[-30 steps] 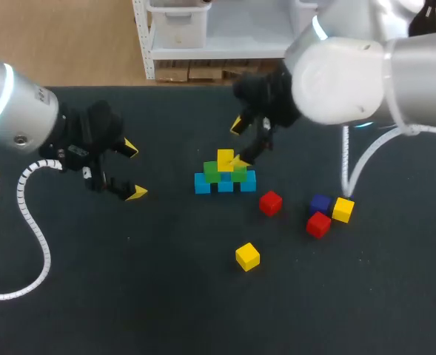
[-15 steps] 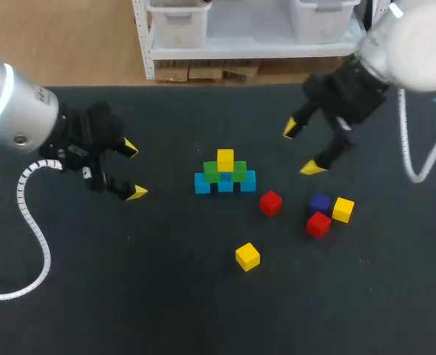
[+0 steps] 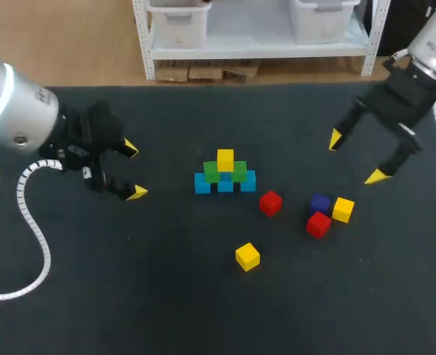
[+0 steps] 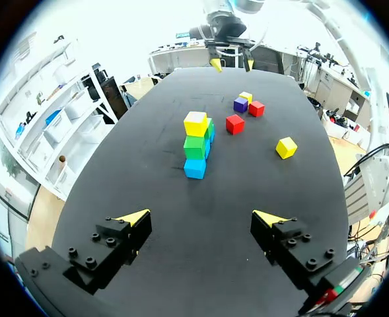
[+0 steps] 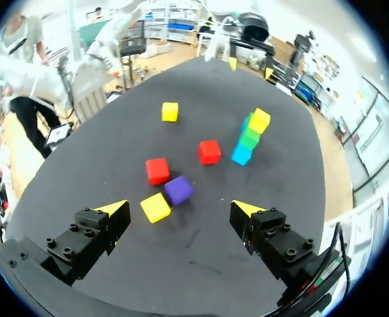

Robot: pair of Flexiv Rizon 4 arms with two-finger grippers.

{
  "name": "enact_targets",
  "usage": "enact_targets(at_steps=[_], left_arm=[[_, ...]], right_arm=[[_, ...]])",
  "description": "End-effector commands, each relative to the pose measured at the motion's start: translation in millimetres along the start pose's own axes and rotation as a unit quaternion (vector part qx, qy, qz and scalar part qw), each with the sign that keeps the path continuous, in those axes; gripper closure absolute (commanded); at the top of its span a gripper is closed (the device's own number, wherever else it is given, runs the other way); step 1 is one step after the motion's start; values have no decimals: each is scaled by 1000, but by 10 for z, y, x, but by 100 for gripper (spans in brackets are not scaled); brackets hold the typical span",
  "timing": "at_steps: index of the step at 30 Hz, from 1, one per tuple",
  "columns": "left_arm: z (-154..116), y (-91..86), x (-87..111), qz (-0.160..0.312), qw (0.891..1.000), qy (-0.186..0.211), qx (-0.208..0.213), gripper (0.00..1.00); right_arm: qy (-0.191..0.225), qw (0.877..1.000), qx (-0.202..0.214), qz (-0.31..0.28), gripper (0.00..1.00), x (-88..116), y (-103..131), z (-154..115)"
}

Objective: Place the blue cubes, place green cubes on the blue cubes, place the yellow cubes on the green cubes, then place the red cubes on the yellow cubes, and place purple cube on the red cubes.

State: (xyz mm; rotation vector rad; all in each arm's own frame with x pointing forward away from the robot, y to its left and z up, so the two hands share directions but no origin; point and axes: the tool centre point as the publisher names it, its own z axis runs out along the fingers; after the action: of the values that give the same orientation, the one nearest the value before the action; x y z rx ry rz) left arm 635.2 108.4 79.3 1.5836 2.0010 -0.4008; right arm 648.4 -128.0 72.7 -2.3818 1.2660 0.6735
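A small pyramid stands mid-table: a row of blue cubes (image 3: 203, 184), green cubes (image 3: 212, 174) on them, one yellow cube (image 3: 225, 158) on top; the left wrist view shows this stack (image 4: 195, 145) ahead of my left gripper. To its right lie a red cube (image 3: 271, 203), a purple cube (image 3: 320, 202), a second yellow cube (image 3: 343, 209) and a second red cube (image 3: 318, 224). A third yellow cube (image 3: 247, 257) lies nearer the front. My left gripper (image 3: 134, 171) hangs open left of the stack. My right gripper (image 3: 356, 157) is open behind and to the right of the purple cube (image 5: 178, 189), holding nothing.
The dark table (image 3: 129, 296) has free room at the front and left. In the right wrist view the yellow cube (image 5: 155, 207) and red cube (image 5: 157, 170) sit close beside the purple one, with the stack (image 5: 250, 138) further ahead.
My right arm has drawn back from the stack to the right, ending behind the purple, yellow and red cluster, open throughout. The left arm and the cubes stayed put.
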Motion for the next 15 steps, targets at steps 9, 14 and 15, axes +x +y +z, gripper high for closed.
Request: enact_targets(at_steps=[9,14,15], left_arm=[[-10,-5,27,2,1000,-5,0,0],[-10,-5,27,2,1000,-5,0,0],[-10,-5,27,2,1000,-5,0,0]], right_arm=[[-47,997,-17,-65,0,257,258,138],[-55,991,-40,-113,0,338,345,210],[-55,990,-45,-122,0,352,355,229]])
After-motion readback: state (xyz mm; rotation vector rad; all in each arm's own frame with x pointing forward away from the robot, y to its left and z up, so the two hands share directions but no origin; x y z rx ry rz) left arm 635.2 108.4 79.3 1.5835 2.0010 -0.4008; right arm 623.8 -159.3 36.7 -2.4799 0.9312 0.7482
